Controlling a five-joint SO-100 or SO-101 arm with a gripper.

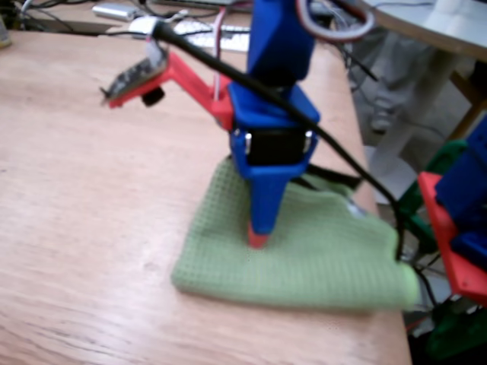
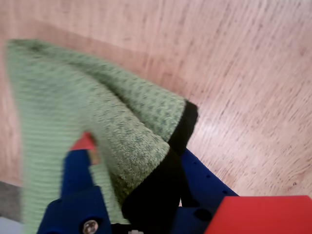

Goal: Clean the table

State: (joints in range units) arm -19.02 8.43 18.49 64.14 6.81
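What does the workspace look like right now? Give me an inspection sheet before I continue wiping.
Surface: wooden table, light reddish-brown grain, no spills visible.
Job's things: green waffle-weave cloth lying flat near the table's right edge in the fixed view; a fold with a black edge rises beside the gripper in the wrist view.
Clutter: indistinct items at the table's far edge, blurred.
Grippers: gripper tip-down on the cloth; open or shut unclear.
Cables: black cable runs down from the arm across the cloth's right end.
Surroundings: round grey-white table; red and blue parts at right.
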